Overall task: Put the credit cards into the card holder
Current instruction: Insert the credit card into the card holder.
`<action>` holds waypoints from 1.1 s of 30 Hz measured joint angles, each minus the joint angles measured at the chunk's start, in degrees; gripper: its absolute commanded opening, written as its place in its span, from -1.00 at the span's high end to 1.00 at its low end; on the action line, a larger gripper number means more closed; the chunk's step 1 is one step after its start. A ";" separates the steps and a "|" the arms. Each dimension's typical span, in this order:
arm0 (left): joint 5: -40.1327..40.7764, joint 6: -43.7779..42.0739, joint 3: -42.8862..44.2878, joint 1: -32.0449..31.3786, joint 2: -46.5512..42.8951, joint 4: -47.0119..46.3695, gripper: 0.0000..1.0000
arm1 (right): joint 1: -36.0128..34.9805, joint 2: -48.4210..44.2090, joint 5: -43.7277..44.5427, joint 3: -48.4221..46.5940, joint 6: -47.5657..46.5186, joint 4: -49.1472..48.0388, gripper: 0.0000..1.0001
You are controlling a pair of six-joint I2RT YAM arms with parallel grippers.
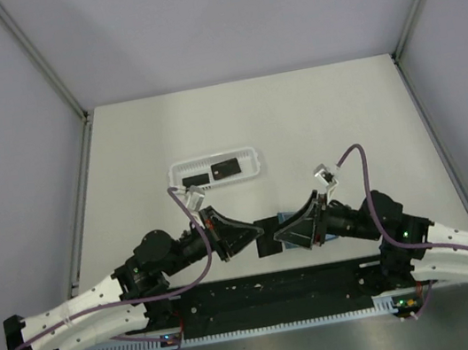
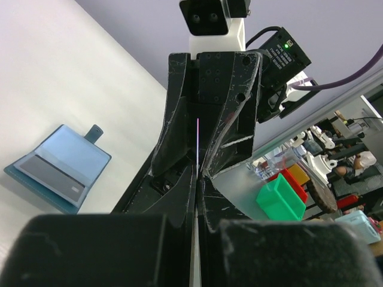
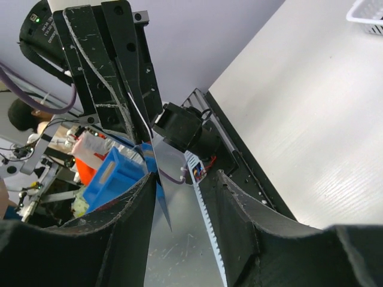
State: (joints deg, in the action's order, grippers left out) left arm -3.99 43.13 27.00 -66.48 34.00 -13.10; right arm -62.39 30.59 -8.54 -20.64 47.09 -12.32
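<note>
My left gripper is shut on a thin black credit card, seen edge-on in the left wrist view. My right gripper faces it and is open. In the right wrist view the card stands between the right gripper's spread fingers, close to one finger. The teal-blue card holder lies open on the table, partly hidden behind the right gripper. It shows fully in the left wrist view. Two more black cards lie in the white basket.
The long white basket tray stands on the table beyond the grippers. A black base strip runs along the near edge. Off the table are a green bin and a blue bin.
</note>
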 measured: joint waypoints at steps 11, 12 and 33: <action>-1.14 -0.02 0.00 0.00 0.02 -0.28 1.00 | 0.00 -0.15 -0.90 0.00 0.07 -1.75 0.27; -1.16 -0.02 0.00 0.00 0.02 -0.31 1.00 | 0.00 -0.09 -1.05 0.00 0.09 -1.84 0.31; 6.67 -0.74 0.92 0.00 0.48 4.66 -0.55 | 0.04 -1.14 23.74 -13.44 5.62 32.63 1.00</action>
State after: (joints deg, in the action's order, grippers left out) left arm 2.68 42.39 27.92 -66.48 34.48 -8.45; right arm -62.35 29.45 15.20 -34.09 52.71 20.32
